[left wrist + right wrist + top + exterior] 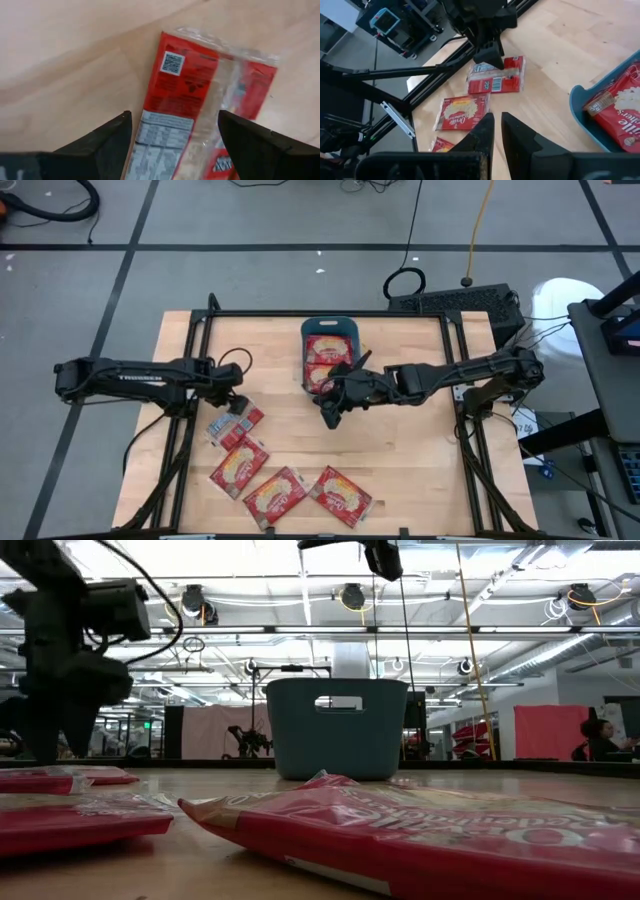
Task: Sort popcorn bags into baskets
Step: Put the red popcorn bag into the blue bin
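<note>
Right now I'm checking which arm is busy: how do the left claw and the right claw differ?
The left claw is open, its fingers straddling a back-side-up popcorn bag on the table; the right claw is shut and empty. The left hangs over the loose bags at the table's left; the right sits mid-table beside the teal basket. Both are dark two-finger claws holding nothing.

Right gripper (497, 131): fingers nearly together, empty, above bare wooden table (570, 45). Teal basket (580, 107): beside the gripper, holding popcorn bags (620, 112). Beyond the gripper: one back-up bag (496, 76) under the left gripper (490, 52), one face-up bag (462, 112) nearer.
</note>
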Action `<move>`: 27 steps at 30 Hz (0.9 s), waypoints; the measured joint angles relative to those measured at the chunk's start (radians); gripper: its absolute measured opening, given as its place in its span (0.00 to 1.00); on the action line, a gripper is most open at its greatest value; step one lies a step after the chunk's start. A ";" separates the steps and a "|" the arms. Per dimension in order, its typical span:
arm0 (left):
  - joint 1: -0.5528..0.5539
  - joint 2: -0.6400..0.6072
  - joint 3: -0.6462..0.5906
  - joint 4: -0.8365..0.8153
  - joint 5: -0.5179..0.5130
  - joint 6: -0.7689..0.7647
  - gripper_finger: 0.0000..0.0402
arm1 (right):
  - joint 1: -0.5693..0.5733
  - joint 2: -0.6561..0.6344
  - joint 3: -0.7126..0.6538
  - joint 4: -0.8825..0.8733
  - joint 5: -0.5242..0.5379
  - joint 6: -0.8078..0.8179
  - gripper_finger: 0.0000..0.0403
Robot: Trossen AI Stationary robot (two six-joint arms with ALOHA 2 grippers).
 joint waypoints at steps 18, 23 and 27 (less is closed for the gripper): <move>-0.005 0.001 -0.085 0.198 0.046 0.029 0.03 | -0.036 0.000 0.000 0.024 -0.007 -0.087 0.07; -0.005 0.001 -0.070 0.257 0.035 -0.012 0.01 | -0.036 0.000 0.000 0.023 -0.008 -0.101 0.07; -0.004 0.001 -0.003 0.260 0.027 0.009 0.01 | -0.035 0.000 0.000 0.023 -0.011 -0.101 0.07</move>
